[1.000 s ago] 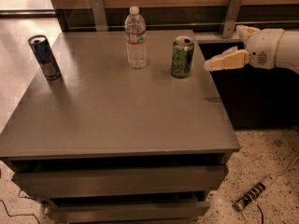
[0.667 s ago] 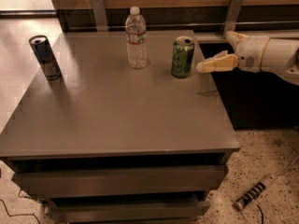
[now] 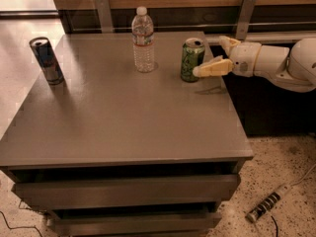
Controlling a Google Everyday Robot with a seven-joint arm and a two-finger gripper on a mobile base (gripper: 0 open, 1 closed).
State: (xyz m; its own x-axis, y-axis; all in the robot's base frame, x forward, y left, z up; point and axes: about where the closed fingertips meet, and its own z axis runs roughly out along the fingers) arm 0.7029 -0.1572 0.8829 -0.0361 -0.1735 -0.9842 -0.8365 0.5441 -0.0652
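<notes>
Tabletop [image 3: 123, 127] holds a green can [image 3: 191, 58] just beside the tool [image 3: 210, 68].

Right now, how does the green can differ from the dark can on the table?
The green can is green and fairly wide; the dark can is blue-black and slimmer. The green can stands near the right edge of the table with the gripper right at its side; the dark can stands alone at the back left corner. Both are upright on the table.
</notes>
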